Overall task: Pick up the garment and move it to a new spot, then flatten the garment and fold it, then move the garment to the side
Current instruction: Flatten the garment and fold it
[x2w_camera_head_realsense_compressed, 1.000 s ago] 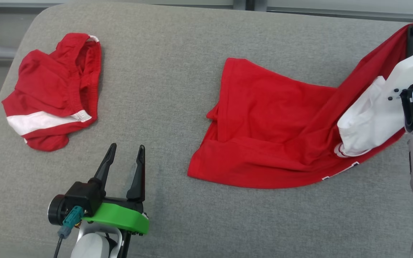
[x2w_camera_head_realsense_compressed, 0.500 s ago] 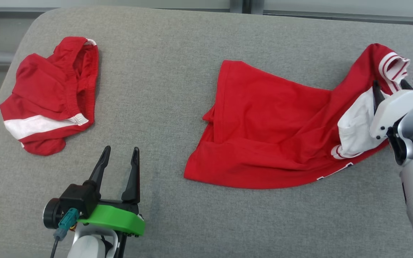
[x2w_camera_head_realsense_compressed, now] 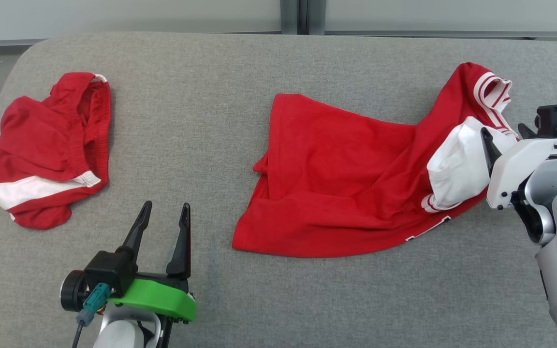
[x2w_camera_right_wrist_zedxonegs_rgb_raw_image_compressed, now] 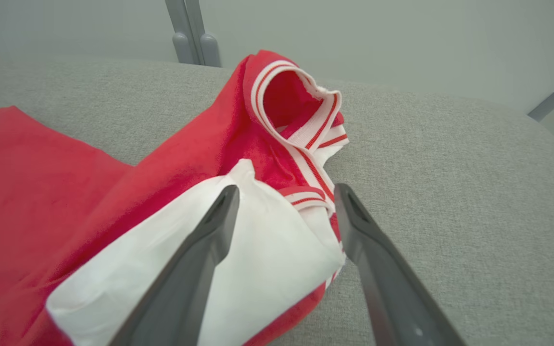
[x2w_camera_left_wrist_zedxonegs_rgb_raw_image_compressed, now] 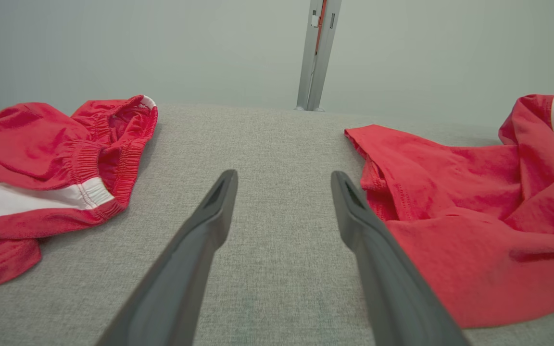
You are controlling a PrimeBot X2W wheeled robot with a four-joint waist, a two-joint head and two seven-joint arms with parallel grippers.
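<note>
Nearest, at the lower left of the head view, the left gripper (x2w_camera_head_realsense_compressed: 167,205) hovers over bare grey table (x2w_camera_head_realsense_compressed: 220,121), its fingers spread apart and empty. In its wrist view it points between the two garments, touching neither.

At the right edge, the right gripper (x2w_camera_head_realsense_compressed: 502,129) has its fingers apart as well, clamped on nothing. In the right wrist view its tips sit over the white sleeve (x2w_camera_right_wrist_zedxonegs_rgb_raw_image_compressed: 258,250) and the striped trim (x2w_camera_right_wrist_zedxonegs_rgb_raw_image_compressed: 301,105); whether they touch the cloth I cannot tell.

The red jersey (x2w_camera_head_realsense_compressed: 336,183) lies crumpled on the right half of the table, hem towards the middle, striped opening bunched up at the far right.

Farther left, well apart from it, lie red shorts (x2w_camera_head_realsense_compressed: 41,145) with a white band.
</note>
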